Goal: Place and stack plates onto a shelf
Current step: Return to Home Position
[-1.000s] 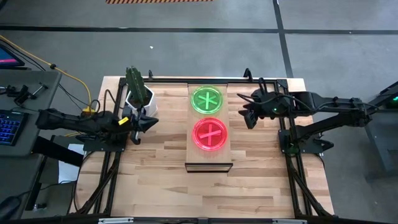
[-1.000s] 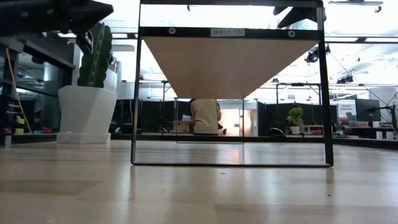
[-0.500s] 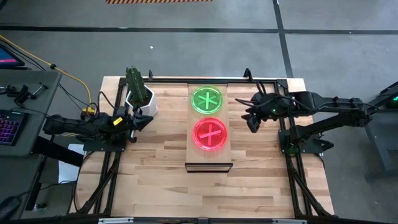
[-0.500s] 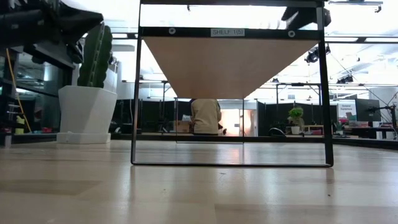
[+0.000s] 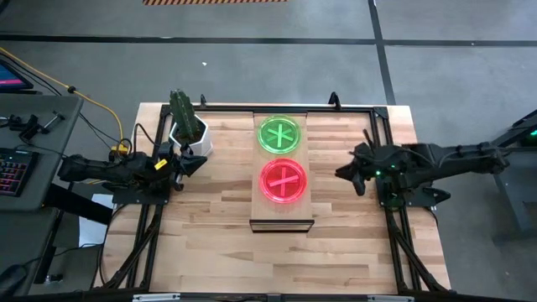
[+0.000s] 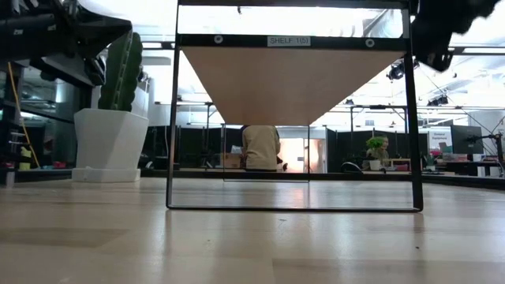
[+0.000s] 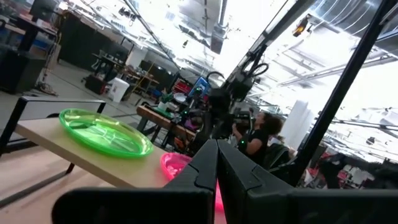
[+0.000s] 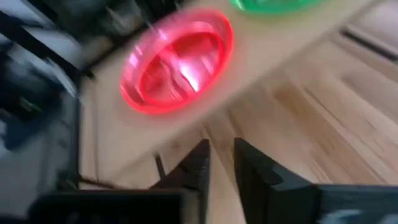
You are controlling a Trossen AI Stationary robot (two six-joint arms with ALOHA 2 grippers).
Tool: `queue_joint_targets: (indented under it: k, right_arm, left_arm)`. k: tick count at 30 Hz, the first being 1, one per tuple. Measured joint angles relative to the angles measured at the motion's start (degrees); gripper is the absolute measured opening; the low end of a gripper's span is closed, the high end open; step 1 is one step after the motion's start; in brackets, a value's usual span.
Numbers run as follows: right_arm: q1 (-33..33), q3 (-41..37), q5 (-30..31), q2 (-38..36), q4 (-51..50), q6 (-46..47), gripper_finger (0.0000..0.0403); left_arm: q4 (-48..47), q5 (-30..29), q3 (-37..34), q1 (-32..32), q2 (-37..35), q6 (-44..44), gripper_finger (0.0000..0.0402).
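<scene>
Two plates sit flat on the light-wood shelf (image 5: pixel 283 210) in the middle of the table: a green plate (image 5: pixel 278 134) at its far part and a red plate (image 5: pixel 283 180) nearer. My left gripper (image 5: pixel 200 163) hovers shut to the left of the shelf, beside the cactus pot, pointing at the plates (image 7: pixel 106 130). My right gripper (image 5: pixel 342 174) hovers to the right of the shelf, level with the red plate (image 8: pixel 177 62). Its fingers stand a narrow gap apart with nothing between them (image 8: pixel 221 163).
A white pot with a cactus (image 5: pixel 189 134) stands at the far left of the table, close to my left gripper. The shelf stands raised on a dark frame (image 6: pixel 292 118). Bare plank tabletop lies near the front edge (image 5: pixel 277 260). A person shows in the room behind (image 6: pixel 260 148).
My right gripper has swung from beside the green plate toward the table's near edge and a little toward the right edge; it now stands beside the red plate. My left gripper has drawn back slightly toward the left edge. Both plates have stayed put.
</scene>
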Motion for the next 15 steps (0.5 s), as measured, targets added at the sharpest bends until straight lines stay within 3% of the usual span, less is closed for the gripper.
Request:
queue_joint_targets:
  k: [5, 15]
  right_arm:
    - [-2.45, -15.82, 0.18, -11.51, 20.31, -1.65, 0.0006]
    - [-5.84, -30.53, -3.14, -24.54, 34.31, -3.72, 0.0003]
  left_arm:
    - [0.0, 0.0, 0.0, 0.0, 0.0, 0.0, 0.0001]
    - [-0.37, 0.02, 0.0, 0.0, -1.38, 0.0, 0.0001]
